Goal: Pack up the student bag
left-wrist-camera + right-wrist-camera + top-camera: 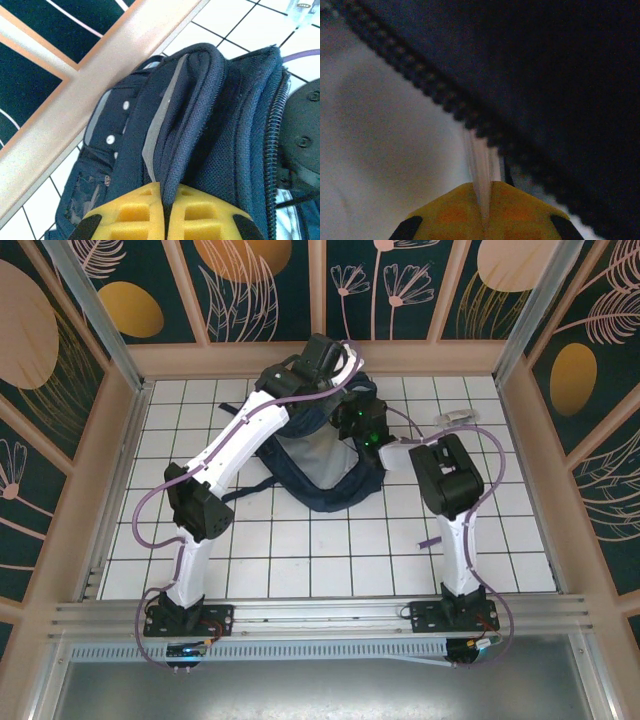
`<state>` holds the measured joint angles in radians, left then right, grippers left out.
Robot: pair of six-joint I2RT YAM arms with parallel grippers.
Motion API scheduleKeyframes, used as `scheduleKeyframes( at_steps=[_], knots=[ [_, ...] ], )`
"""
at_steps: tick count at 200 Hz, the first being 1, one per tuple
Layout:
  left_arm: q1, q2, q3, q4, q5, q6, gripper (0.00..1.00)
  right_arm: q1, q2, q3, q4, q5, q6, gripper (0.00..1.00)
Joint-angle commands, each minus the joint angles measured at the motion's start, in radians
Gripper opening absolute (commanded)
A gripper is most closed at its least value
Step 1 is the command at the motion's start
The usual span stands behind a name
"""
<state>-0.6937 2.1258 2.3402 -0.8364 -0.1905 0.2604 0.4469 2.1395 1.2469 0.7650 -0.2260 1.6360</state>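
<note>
The left claw [162,195] clamps a fold of the bag [200,100]. The right claw [484,194] pinches a pale strip [480,155] beside the zip [420,80]. Either thin grip could slip, and the mouth would sag.

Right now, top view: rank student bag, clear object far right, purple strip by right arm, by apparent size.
1. student bag, by far.
2. clear object.
3. purple strip.

student bag [335,498] showing navy, grey stripe, table [300,550] showing white tiles, dark grid, wall [270,300] at twelve o'clock showing teal, orange discs, pale leaves
</note>
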Motion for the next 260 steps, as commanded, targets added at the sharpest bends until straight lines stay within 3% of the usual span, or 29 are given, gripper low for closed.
scheduleKeyframes(
  at_steps=[1,100,161,197,260],
  knots=[
    [-0.017,-0.035,0.059,0.153,-0.029,-0.033,0.0,-0.008,-0.125,-0.105,0.022,0.043,0.083,0.0],
    [-0.013,0.001,0.072,0.166,-0.11,-0.053,0.0,0.029,-0.385,-0.225,-0.261,0.066,-0.029,0.0],
    [-0.013,0.049,0.177,0.111,-0.086,-0.113,0.0,0.16,-0.266,-0.098,-0.216,0.016,0.024,0.0],
    [-0.012,0.047,0.186,0.096,-0.027,-0.134,0.0,0.156,-0.121,-0.046,-0.025,0.029,0.079,0.0],
    [-0.012,0.035,0.185,0.085,-0.008,-0.134,0.0,0.073,-0.041,-0.012,-0.055,0.148,0.009,0.0]
  ],
)
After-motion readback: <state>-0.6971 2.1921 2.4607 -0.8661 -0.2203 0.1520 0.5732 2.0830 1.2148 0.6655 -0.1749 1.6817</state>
